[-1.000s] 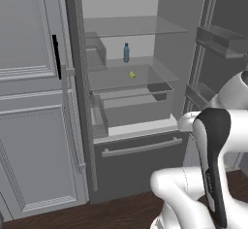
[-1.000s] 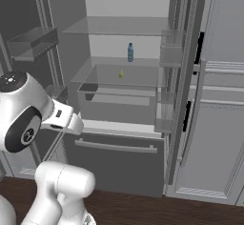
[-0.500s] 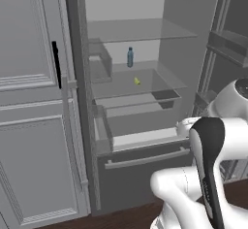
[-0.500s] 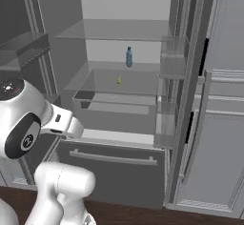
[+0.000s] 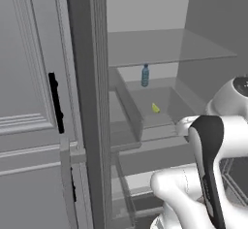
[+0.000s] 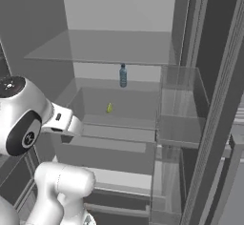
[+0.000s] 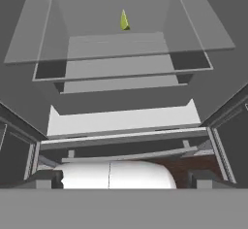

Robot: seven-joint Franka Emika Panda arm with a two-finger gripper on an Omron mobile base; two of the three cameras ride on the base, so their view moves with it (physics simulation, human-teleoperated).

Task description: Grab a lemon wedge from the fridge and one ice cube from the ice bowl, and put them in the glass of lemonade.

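Yellow-green, the lemon wedge (image 7: 124,20) lies on a glass shelf (image 7: 121,53) inside the open fridge (image 5: 87,102), well ahead of the gripper (image 7: 125,178); its fingers stand spread wide, holding nothing.

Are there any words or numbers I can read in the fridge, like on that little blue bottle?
None: no readable words or numbers anywhere.
Blue bottle: any label is too small and blurred to read.
Lemon wedge: no writing.
Fridge shelves and walls: plain grey, no signs or brand.
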